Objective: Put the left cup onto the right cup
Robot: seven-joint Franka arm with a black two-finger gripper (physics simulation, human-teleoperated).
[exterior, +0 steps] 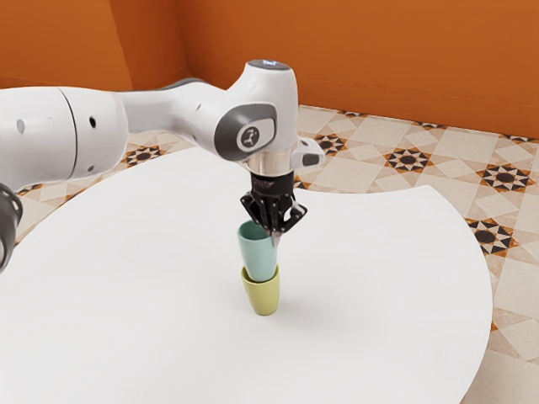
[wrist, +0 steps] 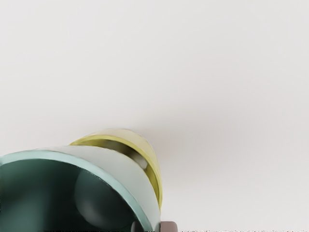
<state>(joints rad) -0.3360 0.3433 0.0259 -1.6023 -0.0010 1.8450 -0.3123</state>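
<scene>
A pale teal cup [exterior: 255, 252] sits nested in a yellow-green cup [exterior: 263, 295] near the middle of the round white table [exterior: 118, 303]. The teal cup leans slightly and nearly all of it stands above the yellow rim. My black gripper [exterior: 274, 236] comes straight down from above, shut on the teal cup's wall at the rim, on the side toward the exterior view's right. In the wrist view the teal cup [wrist: 123, 176] is right under my hand, its dark inside open to the camera, with the yellow cup's rim [wrist: 145, 151] showing just beyond it.
The white tabletop spreads wide around the two cups, with its curved edge [exterior: 484, 278] toward the exterior view's right. Beyond it lie a patterned tile floor [exterior: 472, 160] and orange walls [exterior: 379, 50].
</scene>
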